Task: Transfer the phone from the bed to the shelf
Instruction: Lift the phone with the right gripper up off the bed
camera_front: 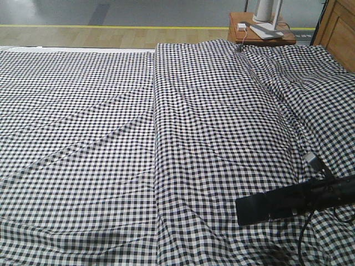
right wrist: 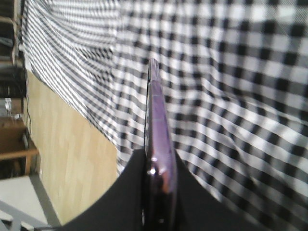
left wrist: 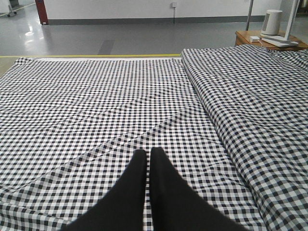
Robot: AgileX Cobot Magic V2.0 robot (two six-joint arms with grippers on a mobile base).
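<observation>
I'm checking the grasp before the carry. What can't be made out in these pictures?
- Screen of the phone: the right wrist view shows only its blurred edge, clamped in the right end effector; the front view shows just a dark slab.
- The shelf: in no view for certain; wooden furniture is cut off by the front view's right edge.
- The left end effector: outside the front view.

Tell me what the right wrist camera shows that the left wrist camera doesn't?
Only the right wrist view: the phone, seen edge-on, clamped in the right hand. Only the left wrist view: the left hand, shut and empty, and a wooden side table beyond the bed. Both: the checked bed.
</observation>
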